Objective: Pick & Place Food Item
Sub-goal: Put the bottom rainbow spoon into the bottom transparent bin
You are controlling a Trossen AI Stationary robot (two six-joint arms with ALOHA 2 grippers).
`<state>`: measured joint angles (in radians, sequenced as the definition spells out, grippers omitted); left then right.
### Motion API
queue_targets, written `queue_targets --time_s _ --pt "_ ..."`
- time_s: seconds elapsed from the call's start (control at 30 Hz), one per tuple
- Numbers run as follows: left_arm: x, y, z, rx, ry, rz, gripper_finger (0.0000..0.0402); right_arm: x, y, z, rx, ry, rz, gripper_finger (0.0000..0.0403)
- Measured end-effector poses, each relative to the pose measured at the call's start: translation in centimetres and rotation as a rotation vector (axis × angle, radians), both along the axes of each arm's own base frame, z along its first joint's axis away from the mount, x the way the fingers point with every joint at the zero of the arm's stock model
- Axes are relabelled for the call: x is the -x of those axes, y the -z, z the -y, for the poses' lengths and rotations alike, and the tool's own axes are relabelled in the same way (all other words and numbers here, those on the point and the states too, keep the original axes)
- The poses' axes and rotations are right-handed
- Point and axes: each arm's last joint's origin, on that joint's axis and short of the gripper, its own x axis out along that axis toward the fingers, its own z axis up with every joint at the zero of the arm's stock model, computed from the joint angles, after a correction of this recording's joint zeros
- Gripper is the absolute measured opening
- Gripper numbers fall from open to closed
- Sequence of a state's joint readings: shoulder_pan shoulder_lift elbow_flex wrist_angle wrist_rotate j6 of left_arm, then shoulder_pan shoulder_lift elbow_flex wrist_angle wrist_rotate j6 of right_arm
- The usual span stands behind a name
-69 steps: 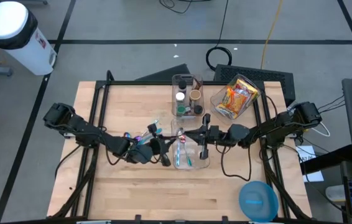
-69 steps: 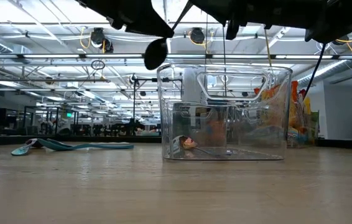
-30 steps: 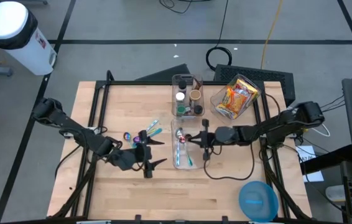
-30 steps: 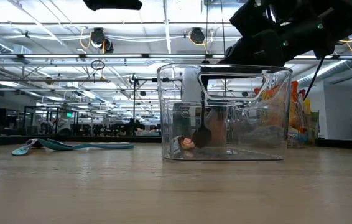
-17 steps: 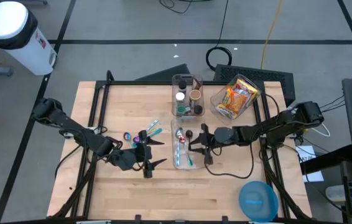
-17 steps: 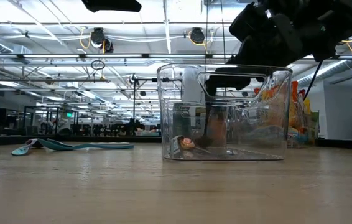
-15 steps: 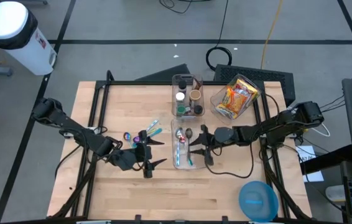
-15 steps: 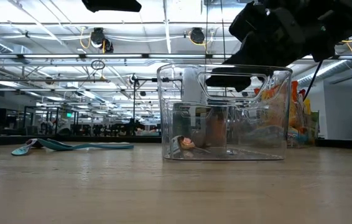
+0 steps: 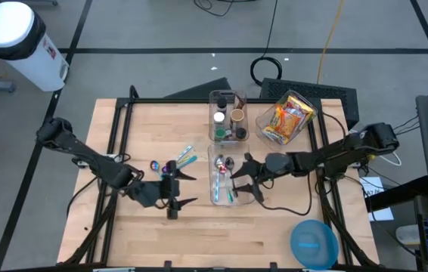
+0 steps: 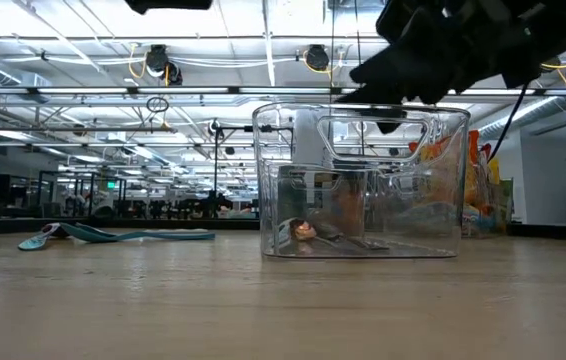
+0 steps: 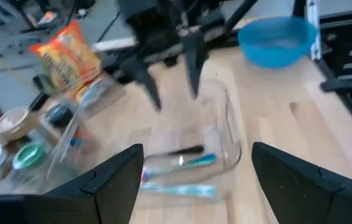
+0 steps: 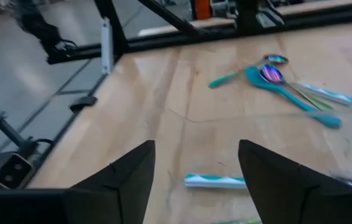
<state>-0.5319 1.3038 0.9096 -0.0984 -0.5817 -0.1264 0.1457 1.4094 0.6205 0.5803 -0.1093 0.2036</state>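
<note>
A dark spoon (image 9: pixel 229 163) was seen lying inside the clear bin (image 9: pixel 238 199) at mid-table, beside a silver spoon (image 9: pixel 218 162) and teal-handled utensils (image 9: pixel 224 187) in the same bin. In the low view the spoon heads (image 10: pixel 303 231) rested on the bin's floor. The right gripper (image 9: pixel 243 180) was held just above the bin's rim, over its side nearest that arm, with its fingers spread and nothing between them; the dark spoon lay just ahead of and below the fingertips, apart from them. In the low view the right gripper (image 10: pixel 378 78) was seen above the top edge of the bin (image 10: pixel 273 180), clear of the contents.

The left gripper (image 9: pixel 178 189) was held on the other side of the bin, near it but not touching, its fingers released wide and empty. Beside its fingers, toward the table's far edge, loose teal spoons (image 9: pixel 186 158) and an iridescent spoon (image 9: pixel 156 165) lay on the wooden table (image 9: pixel 161 242). In the left wrist view the bin (image 11: pixel 226 134) was seen ahead of the left fingers (image 11: pixel 111 180), with the right gripper (image 11: pixel 170 84) above it.

Past the right gripper, toward the table's far edge, a compartment tray of small jars (image 9: pixel 227 117) and a clear container of snack packets (image 9: pixel 286 119) were placed. A blue bowl (image 9: pixel 314 243) stood near the table's front corner on the right arm's side.
</note>
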Motion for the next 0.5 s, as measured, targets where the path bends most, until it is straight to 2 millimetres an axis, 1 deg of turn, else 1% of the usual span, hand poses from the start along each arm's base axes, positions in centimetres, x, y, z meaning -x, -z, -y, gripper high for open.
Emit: queue_targets --time_s 0.07,0.17,0.23,0.3,0.37,0.43,0.5 --pt "0.7 0.4 -0.3 0.000 -0.051 -0.024 0.0308 0.2 -0.3 -0.3 0.004 -0.012 0.011 0.0226" --pt "1.7 2.5 -1.3 0.018 -0.186 -0.083 0.0308 0.3 -0.6 -0.7 0.003 -0.029 0.023 0.0223" --pt "2.5 4.2 -1.8 0.122 -0.276 -0.151 0.0308 0.4 -0.6 -0.9 0.007 -0.038 0.025 0.0220" --pt "3.3 5.9 -2.3 0.299 -0.350 -0.262 0.0308 0.4 -0.6 -1.0 0.018 -0.045 0.028 0.0218" --pt "4.1 7.2 -2.9 0.467 -0.462 -0.389 0.0308 0.4 -0.6 -1.0 0.036 -0.050 0.034 0.0218" --pt "5.2 8.4 -3.8 0.564 -0.634 -0.497 0.0308 0.4 -0.6 -1.0 0.047 -0.052 0.037 0.0218" --pt "6.3 9.3 -4.7 0.586 -0.807 -0.541 0.0308 0.4 -0.6 -1.0 0.049 -0.049 0.038 0.0219"
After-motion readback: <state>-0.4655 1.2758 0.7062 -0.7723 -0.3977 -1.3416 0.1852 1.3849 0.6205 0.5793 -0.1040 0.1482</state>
